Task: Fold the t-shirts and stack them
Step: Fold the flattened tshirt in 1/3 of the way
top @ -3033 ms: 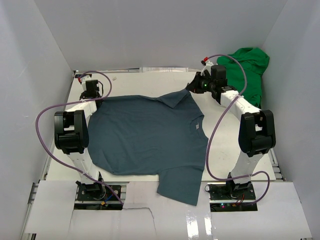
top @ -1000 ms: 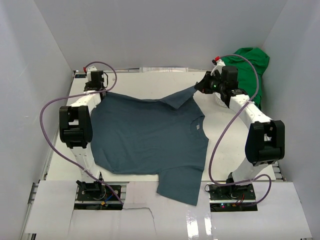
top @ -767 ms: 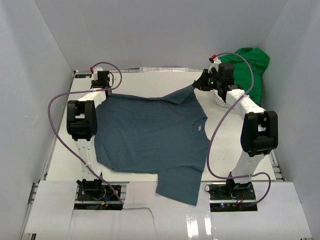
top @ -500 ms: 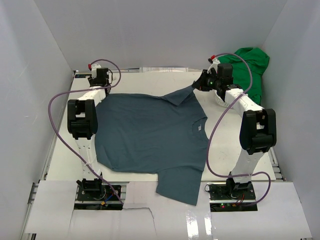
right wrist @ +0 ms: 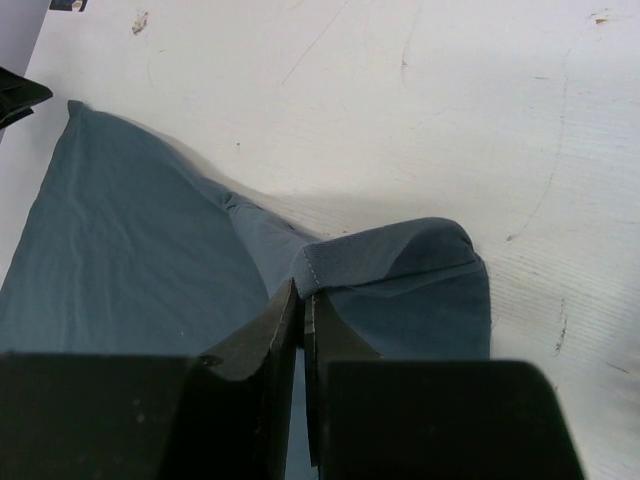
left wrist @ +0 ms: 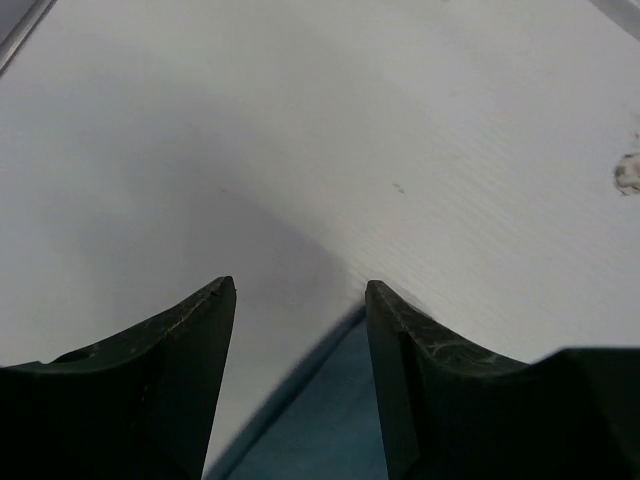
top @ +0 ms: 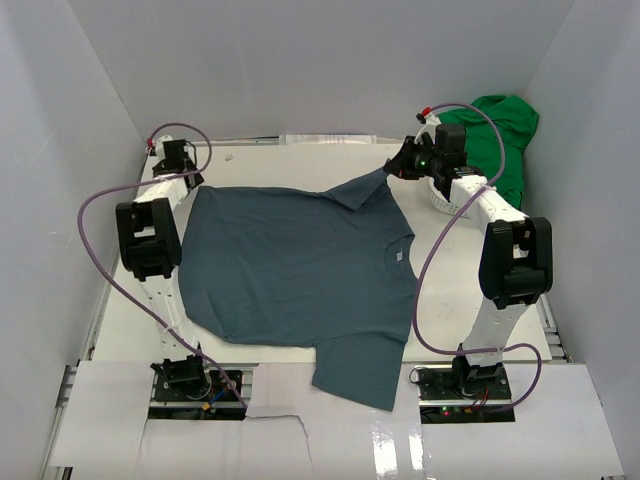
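Blue shirt (top: 300,265) lay spread across the middle of the tabletop (top: 300,160), collar toward the right edge and hem toward the left. One sleeve reached for the near edge. The green shirt (top: 495,130) sat bunched at the far right corner, over a basket (top: 440,203). From above, the left claw (top: 172,160) hung at the far left corner, just beyond the hem's far corner. The right claw (top: 393,170) held the far sleeve, which was lifted and creased near the far edge.

At the left wrist, the left claw (left wrist: 300,285) stood released, jaws apart with nothing between them. Bare tabletop (left wrist: 350,130) lay ahead, and an edge of blue shirt (left wrist: 330,430) showed below, clear of both fingers.

At the right wrist, the right claw (right wrist: 300,285) was clenched on a doubled fold of sleeve hem, with the blue shirt (right wrist: 130,260) draping away to its left.

The step in hand looked like flattening before the first fold. To do it well, the right claw should draw the sleeve outward until the crease runs out, then lower it close to the tabletop. It should let go only once the cloth rests flat, so nothing springs back. The left claw should keep clear of the hem, since dragging that corner would put wrinkles back in.
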### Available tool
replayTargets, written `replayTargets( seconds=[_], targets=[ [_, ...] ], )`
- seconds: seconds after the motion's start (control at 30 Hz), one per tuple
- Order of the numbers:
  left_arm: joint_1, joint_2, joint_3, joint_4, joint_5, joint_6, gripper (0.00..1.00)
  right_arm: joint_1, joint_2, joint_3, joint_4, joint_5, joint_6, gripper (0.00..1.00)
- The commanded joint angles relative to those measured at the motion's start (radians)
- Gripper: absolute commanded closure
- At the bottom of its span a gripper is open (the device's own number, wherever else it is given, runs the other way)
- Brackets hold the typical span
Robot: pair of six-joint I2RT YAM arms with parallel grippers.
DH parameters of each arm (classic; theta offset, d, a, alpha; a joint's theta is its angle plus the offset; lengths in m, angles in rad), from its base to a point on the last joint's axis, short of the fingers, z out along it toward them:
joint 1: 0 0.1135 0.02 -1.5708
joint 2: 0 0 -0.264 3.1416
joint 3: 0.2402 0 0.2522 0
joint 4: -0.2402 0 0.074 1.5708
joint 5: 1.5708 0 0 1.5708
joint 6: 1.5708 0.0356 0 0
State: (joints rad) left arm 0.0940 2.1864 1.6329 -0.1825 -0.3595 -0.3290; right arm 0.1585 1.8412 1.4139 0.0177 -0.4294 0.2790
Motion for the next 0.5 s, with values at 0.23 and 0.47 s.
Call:
replayTargets(
  seconds=[0.23,0.47],
  targets=[
    [0.200,-0.057,-0.045,-0.025,0.491,-0.243,0.36,-0.004,0.009,0.034,0.039,-0.028,-0.003,0.92],
    [0.242,-0.004,-0.024,-0.003,0.677,-0.324,0.37,-0.004,0.003,0.026,0.036,-0.022,-0.006,0.92]
  ],
)
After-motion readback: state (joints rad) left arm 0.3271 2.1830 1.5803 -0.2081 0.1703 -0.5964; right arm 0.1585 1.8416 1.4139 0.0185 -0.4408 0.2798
